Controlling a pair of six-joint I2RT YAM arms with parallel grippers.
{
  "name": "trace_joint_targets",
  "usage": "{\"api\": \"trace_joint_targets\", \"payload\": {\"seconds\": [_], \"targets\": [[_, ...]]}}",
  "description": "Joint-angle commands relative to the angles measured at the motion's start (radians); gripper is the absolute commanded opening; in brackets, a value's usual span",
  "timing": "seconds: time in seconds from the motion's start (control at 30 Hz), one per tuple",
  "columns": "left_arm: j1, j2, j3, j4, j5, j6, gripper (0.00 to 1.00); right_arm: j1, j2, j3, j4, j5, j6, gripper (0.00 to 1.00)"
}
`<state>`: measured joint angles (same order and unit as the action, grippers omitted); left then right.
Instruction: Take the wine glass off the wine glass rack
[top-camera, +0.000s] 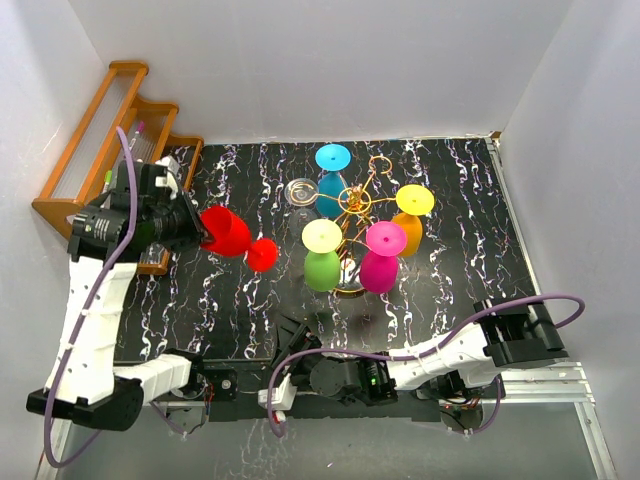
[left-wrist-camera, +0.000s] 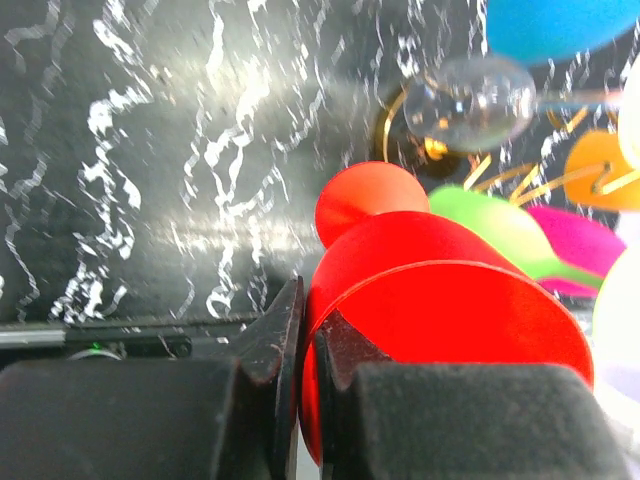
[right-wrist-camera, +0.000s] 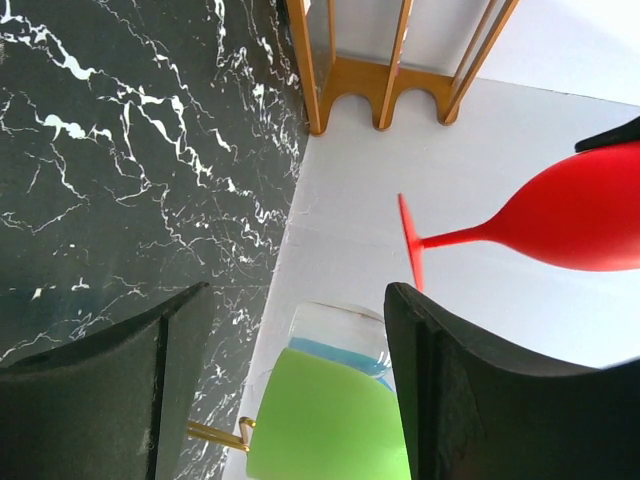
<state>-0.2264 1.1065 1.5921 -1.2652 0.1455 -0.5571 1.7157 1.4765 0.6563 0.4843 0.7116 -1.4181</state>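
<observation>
My left gripper (top-camera: 200, 228) is shut on the rim of a red wine glass (top-camera: 228, 233). It holds the glass on its side above the table, left of the gold wire rack (top-camera: 352, 208), with the foot (top-camera: 262, 254) pointing at the rack. In the left wrist view the fingers (left-wrist-camera: 280, 330) pinch the red bowl's wall (left-wrist-camera: 440, 300). Blue (top-camera: 332, 170), clear (top-camera: 299, 191), green (top-camera: 322, 256), magenta (top-camera: 382, 258) and orange (top-camera: 411, 220) glasses hang upside down on the rack. My right gripper (top-camera: 291, 343) is open and empty, low at the table's front. In its own view (right-wrist-camera: 300, 330) it faces the green glass (right-wrist-camera: 330, 420).
An orange wooden slatted shelf (top-camera: 110, 135) stands at the far left behind my left arm; it also shows in the right wrist view (right-wrist-camera: 395, 70). White walls enclose the black marbled table (top-camera: 470, 230) on three sides.
</observation>
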Motion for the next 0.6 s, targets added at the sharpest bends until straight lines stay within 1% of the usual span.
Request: {"api": "trace_joint_targets", "payload": {"seconds": [0.0,0.17,0.3,0.37,0.47,0.57], "targets": [[-0.003,0.093,0.113,0.026,-0.232,0.050,0.00,0.341,0.000,0.045,0.014,0.003,0.049,0.71],[-0.003,0.224,0.116,0.127,-0.427,0.118,0.00,0.341,0.014,0.078,0.011,0.006,0.050,0.71],[0.007,0.371,0.108,0.231,-0.522,0.147,0.00,0.341,0.029,0.105,-0.003,0.031,0.062,0.70],[0.055,0.431,0.096,0.309,-0.511,0.171,0.00,0.341,0.033,0.112,-0.012,0.044,0.072,0.70],[0.150,0.516,0.088,0.411,-0.418,0.189,0.00,0.339,0.027,0.112,-0.018,0.046,0.086,0.70],[0.196,0.587,0.092,0.488,-0.423,0.188,0.00,0.340,0.022,0.115,-0.022,0.043,0.096,0.69]]}}
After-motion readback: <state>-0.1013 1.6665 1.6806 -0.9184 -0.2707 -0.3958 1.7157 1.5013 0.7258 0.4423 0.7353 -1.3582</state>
